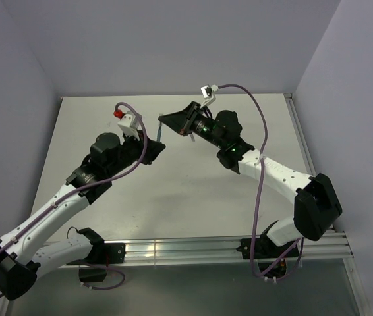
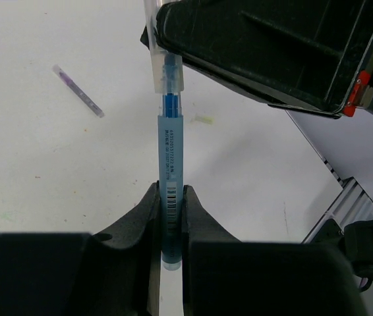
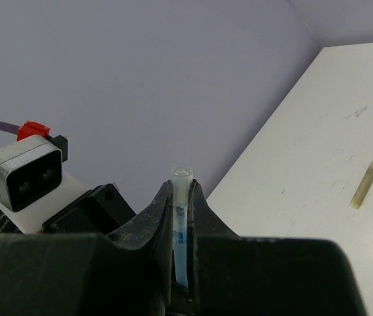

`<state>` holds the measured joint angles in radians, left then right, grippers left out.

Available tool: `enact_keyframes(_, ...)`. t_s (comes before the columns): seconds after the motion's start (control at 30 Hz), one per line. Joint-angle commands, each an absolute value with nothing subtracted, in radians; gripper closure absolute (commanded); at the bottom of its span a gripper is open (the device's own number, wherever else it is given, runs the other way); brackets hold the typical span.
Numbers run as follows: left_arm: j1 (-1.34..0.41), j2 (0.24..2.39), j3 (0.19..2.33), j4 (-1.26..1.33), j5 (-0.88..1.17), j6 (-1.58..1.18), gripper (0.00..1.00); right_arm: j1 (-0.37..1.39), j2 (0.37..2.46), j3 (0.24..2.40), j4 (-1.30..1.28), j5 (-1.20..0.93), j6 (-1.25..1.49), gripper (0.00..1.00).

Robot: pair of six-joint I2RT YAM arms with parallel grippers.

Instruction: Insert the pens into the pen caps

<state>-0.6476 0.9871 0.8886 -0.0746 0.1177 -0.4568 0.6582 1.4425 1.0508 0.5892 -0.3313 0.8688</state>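
My left gripper (image 2: 171,191) is shut on the lower barrel of a blue pen (image 2: 171,148), which points away from the wrist. The pen's tip sits inside a clear pen cap (image 2: 167,72), and blue shows through the cap's wall. In the right wrist view my right gripper (image 3: 182,187) is shut on that same cap (image 3: 182,181). From above, the two grippers meet over the back middle of the table with the blue pen (image 1: 159,131) between them. A grey-purple pen (image 2: 78,91) lies on the table, and so does a yellow pen (image 3: 367,179).
A small pale yellowish bit (image 2: 204,120) lies on the white table (image 1: 239,191) beyond the blue pen; I cannot tell what it is. Purple-grey walls (image 1: 173,39) close the back and sides. An aluminium rail (image 1: 193,250) runs along the near edge.
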Motion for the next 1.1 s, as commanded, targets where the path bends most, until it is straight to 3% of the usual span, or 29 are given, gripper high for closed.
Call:
enact_keyframes(0.0,-0.641,0.948,0.884,-0.035,0.104,-0.443,1.0,0.67,1.454,1.112,0.598,-0.328,0.839,1.0)
enact_keyframes(1.07,-0.568,0.871,0.845,0.031,0.184,-0.508,1.0,0.747,1.448,1.124,0.555,-0.281,0.781,1.0)
